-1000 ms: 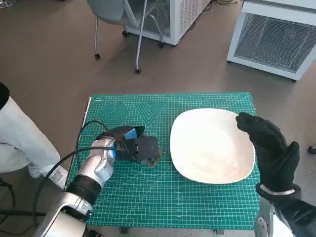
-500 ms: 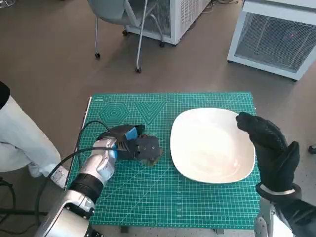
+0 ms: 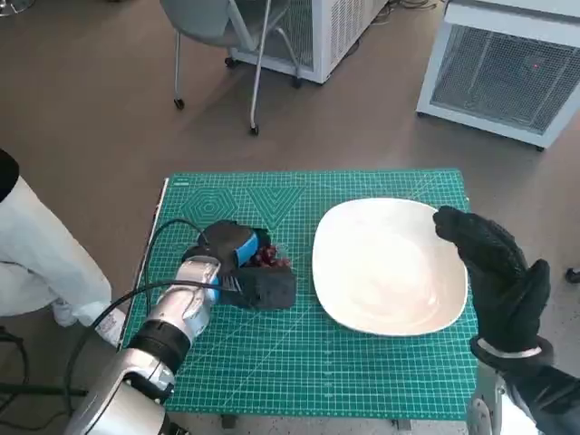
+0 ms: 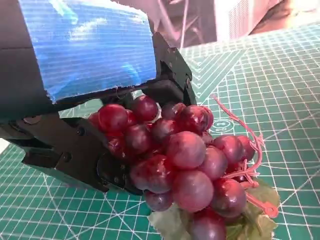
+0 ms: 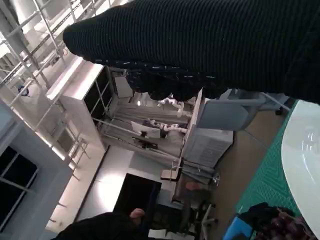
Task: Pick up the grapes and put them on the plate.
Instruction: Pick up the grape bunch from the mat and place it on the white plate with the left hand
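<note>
A bunch of dark red grapes (image 4: 185,165) with a green leaf and a pink stem sits in my left hand (image 4: 75,100), whose black fingers (image 4: 172,75) close around it. In the head view the left hand (image 3: 246,270) is on the green mat, left of the plate, with the grapes (image 3: 267,256) showing at its far side. The white plate (image 3: 390,267) lies empty on the mat's right half. My gloved right hand (image 3: 494,272) hovers at the plate's right rim with fingers stretched out, holding nothing. The right wrist view shows the glove (image 5: 200,45), the plate's edge (image 5: 305,150) and the grapes (image 5: 280,227).
The green cutting mat (image 3: 299,362) covers the small table. A black cable (image 3: 154,249) loops beside my left forearm. A person's white-clad leg (image 3: 36,263) is at the left. A chair (image 3: 217,36) and white cabinets (image 3: 507,63) stand on the floor beyond.
My left hand has turned and closed on the bunch; the red grapes now show at its far side where the fingers had covered them. The right hand has stayed put.
</note>
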Action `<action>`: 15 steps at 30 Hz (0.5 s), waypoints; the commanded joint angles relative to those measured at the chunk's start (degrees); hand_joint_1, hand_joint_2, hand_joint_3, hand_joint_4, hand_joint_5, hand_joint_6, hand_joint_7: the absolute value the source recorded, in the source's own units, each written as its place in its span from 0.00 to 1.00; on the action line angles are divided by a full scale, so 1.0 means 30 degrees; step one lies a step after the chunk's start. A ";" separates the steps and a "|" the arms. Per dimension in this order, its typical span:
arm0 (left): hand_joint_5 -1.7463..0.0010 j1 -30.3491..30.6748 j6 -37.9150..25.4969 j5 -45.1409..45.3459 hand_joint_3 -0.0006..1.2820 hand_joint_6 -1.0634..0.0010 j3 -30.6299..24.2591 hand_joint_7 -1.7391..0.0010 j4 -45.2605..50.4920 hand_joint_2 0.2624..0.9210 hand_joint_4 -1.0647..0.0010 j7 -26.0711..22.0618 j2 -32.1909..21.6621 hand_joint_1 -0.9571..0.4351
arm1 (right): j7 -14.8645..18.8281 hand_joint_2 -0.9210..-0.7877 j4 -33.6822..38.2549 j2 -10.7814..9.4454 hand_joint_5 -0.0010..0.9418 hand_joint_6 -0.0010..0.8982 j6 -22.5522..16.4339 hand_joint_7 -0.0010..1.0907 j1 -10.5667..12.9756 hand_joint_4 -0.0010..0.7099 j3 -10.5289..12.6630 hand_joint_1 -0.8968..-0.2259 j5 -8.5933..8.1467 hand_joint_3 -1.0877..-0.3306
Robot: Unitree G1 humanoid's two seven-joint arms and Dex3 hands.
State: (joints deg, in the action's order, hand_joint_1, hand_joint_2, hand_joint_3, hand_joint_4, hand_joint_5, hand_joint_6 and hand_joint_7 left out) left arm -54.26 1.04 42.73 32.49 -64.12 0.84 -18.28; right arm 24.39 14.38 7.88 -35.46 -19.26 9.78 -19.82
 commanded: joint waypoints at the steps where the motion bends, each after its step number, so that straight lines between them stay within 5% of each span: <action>1: 0.16 0.0183 0.0175 -0.0082 0.09 0.29 0.0050 0.50 -0.0428 0.98 0.48 -0.0262 -0.0017 0.69 | -0.0082 0.00 0.0106 0.0053 0.00 0.11 0.0280 0.62 0.0344 0.63 0.0024 0.60 0.0170 0.68; 15: 0.16 0.0001 0.0094 -0.0439 0.08 0.33 -0.0192 0.48 -0.0571 1.00 0.47 -0.0587 0.0067 0.69 | -0.0076 0.00 0.0054 0.0054 0.00 0.11 0.0363 0.62 0.0333 0.63 0.0040 0.61 0.0086 0.68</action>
State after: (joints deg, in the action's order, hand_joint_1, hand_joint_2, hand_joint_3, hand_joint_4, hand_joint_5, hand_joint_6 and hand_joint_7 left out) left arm -54.57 1.29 41.79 31.85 -64.72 0.28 -18.27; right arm 24.39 14.36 7.90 -35.37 -19.26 9.79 -19.85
